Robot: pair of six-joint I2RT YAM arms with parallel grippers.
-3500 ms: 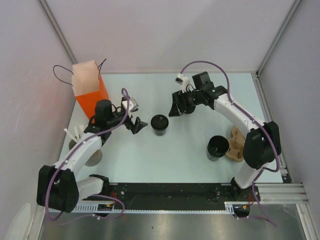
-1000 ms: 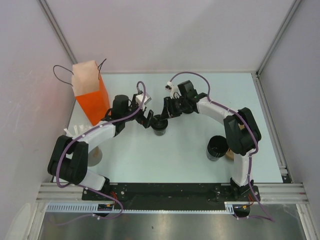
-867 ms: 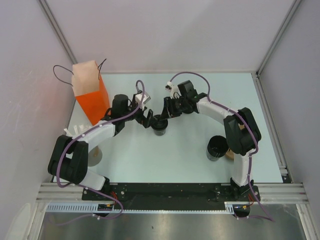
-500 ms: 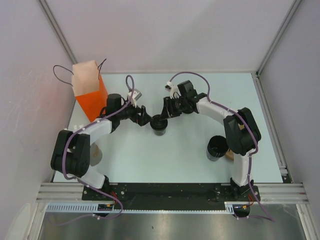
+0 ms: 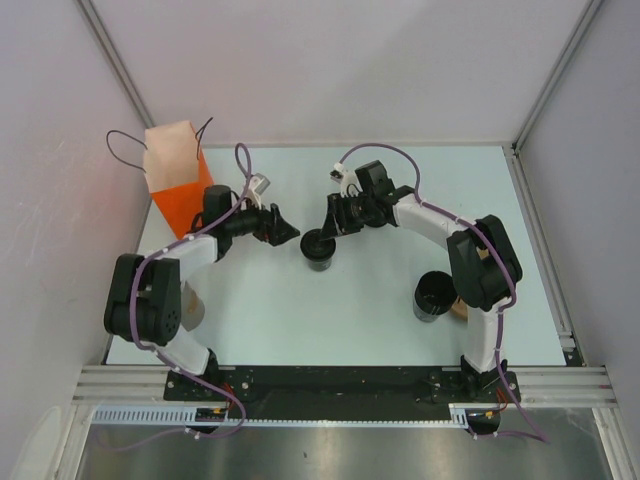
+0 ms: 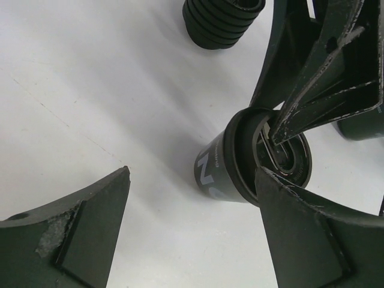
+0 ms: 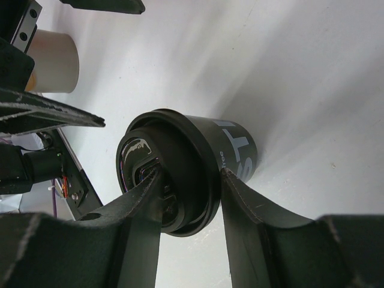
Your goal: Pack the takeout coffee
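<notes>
The takeout coffee (image 5: 320, 250), a small black cup with a black lid, stands upright mid-table. My right gripper (image 5: 334, 229) reaches it from the far right and is part open astride the lid's edge. In the right wrist view one finger (image 7: 141, 201) lies on the lid's top and the other (image 7: 243, 195) is at the outside of the rim of the takeout coffee (image 7: 237, 150), with the right gripper (image 7: 190, 172) astride the rim. My left gripper (image 5: 287, 232) hangs open just left of the cup, holding nothing. In the left wrist view the takeout coffee (image 6: 231, 165) sits ahead of the left gripper (image 6: 192, 175).
An orange paper bag (image 5: 181, 186) with dark handles stands at the back left. A wider black cup (image 5: 435, 296) sits beside a tan cup holder (image 5: 470, 290) at the right. A grey cup of white straws (image 5: 190, 305) is partly hidden behind the left arm.
My left gripper has drawn back to the left, away from the cup, and its arm has swung toward the bag. The right gripper stays part open astride the lid's rim.
</notes>
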